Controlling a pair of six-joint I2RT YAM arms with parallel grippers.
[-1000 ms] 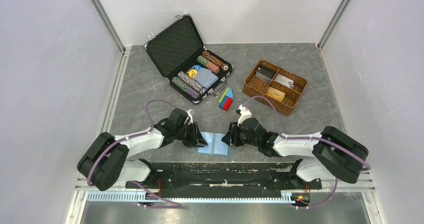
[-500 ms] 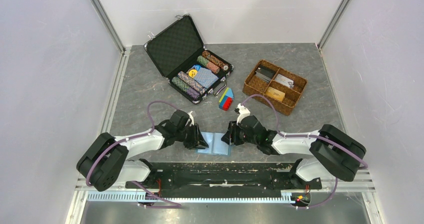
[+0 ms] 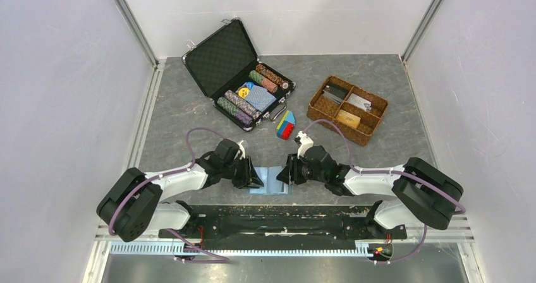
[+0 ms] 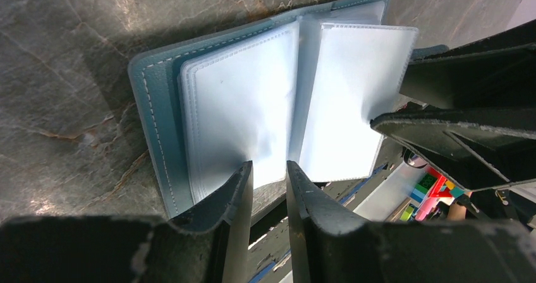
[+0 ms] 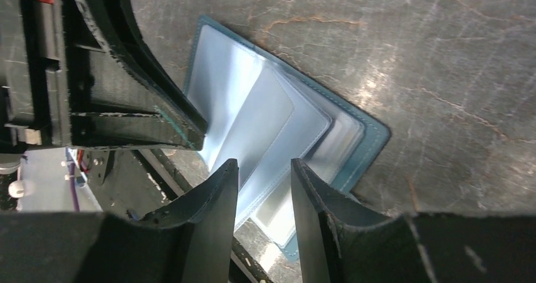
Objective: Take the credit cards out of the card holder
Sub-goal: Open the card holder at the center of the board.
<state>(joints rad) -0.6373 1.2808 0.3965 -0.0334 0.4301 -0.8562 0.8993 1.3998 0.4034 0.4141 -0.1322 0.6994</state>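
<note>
The light-blue card holder (image 3: 268, 182) lies open on the table between my two grippers, its clear sleeve pages fanned out. No card shows in the sleeves in the left wrist view (image 4: 158, 125) or the right wrist view (image 5: 373, 134). My left gripper (image 3: 255, 180) presses on its left half, jaws a narrow gap apart and empty (image 4: 268, 164). My right gripper (image 3: 286, 176) is on its right half, jaws apart over the sleeve edges (image 5: 264, 161), one page tipped up. An orange-yellow credit card (image 3: 348, 119) and a greyish one (image 3: 360, 102) lie in the wicker tray.
The brown wicker tray (image 3: 314, 110) stands at the back right. An open black chip case (image 3: 221, 59) with chips and a blue-patterned deck stands at the back centre. Coloured toy bricks (image 3: 286, 126) lie behind the wallet. The black mounting rail (image 3: 278, 216) runs just in front.
My right gripper has stayed over the wallet's right half. My left gripper has stayed in place.
</note>
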